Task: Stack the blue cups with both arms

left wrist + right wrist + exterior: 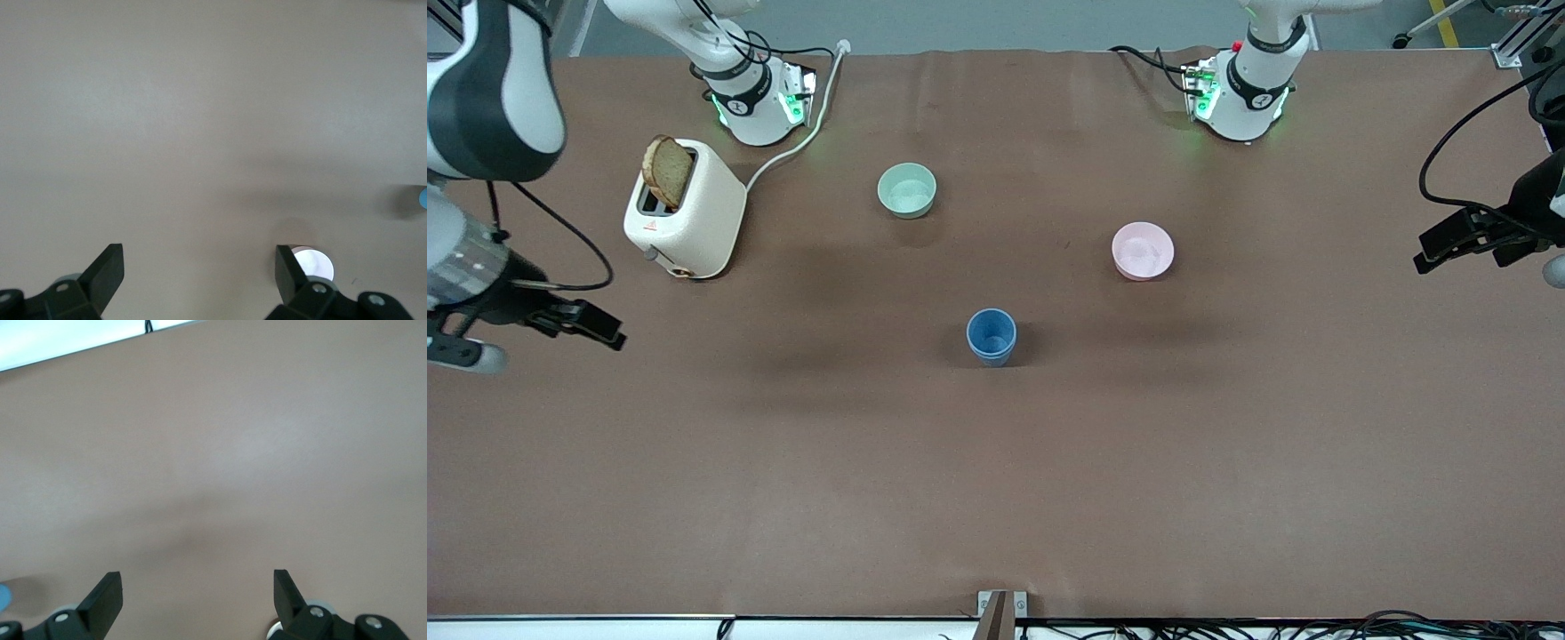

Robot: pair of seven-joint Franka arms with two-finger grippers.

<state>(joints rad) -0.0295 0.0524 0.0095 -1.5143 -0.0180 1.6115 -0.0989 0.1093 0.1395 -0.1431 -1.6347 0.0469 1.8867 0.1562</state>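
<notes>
Although the task names two blue cups (991, 336), the front view shows what looks like a single blue tumbler upright at mid-counter; a doubled outline near its base suggests one cup already nested in the other, but this cannot be confirmed. It stands between the two end effectors, well apart from each.

Handling judgement: the cups appear to be rigid, light, matte plastic, so they should resist a moderate pinch without deforming and are unlikely to slip. The taper makes a side grip prone to sliding upward; a hold across the rim wall, one finger inside and one outside, looks the most secure. Being tall and light, the cup could tip if nudged sideways.

The left end effector (1458, 244) hangs above the counter (996, 480) at the left arm's end, released, fingers spread wide in its wrist view (200, 273). The pink bowl (1143, 251) lies between it and the cups. The right end effector (574, 322) hangs above the right arm's end, likewise released (198, 597). Near it stands a cream toaster (685, 218) holding a slice of bread (669, 172). A pale green bowl (907, 190) sits closer to the arm bases.
</notes>
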